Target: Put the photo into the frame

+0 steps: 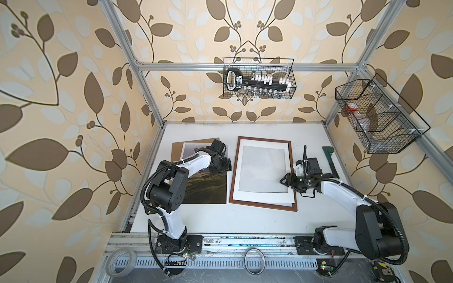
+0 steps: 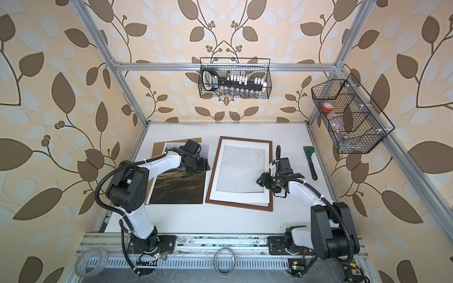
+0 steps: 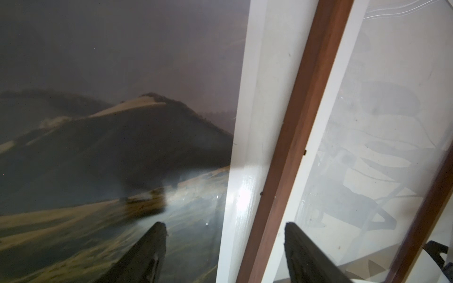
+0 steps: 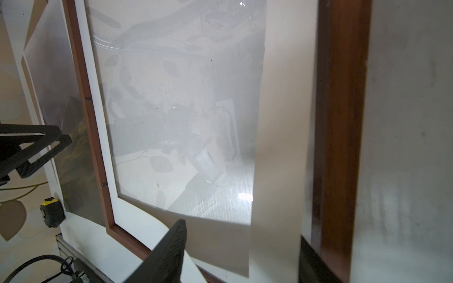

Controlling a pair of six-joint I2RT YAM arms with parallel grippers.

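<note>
The large rectangular print of misty grey mountains over dark grassy hills [image 1: 203, 186] lies flat on the white tabletop [image 1: 208, 220] at centre left in both top views. It is not yet in the frame and rests on a plain brown backing board [image 1: 177, 152] whose corner shows at its upper left. Just to its right lies the large rectangular frame with a thin reddish-brown wooden border [image 1: 263, 206]. The frame holds a white mat with a rectangular window [image 1: 262, 197], set slightly askew, and a reflective pane shows through the window. The left gripper [image 3: 223, 225] hovers over the print's right edge, fingers spread and holding nothing. The right gripper [image 4: 242, 231] is over the frame's right side, fingers also spread, with the mat's edge strip below the gap. The step looks like the right gripper shifting the mat in the frame. The next move likely calls for nipping the mat's edge with the right gripper and moving the mat, while the print stays where it is. At upper centre, a black wire basket [image 1: 291, 80] holds a black socket rail with white and metal pieces [image 1: 257, 82]. At upper right, a divided wire basket [image 1: 392, 139] holds a red-topped item [image 2: 327, 107] and some clear pieces I cannot identify.
</note>
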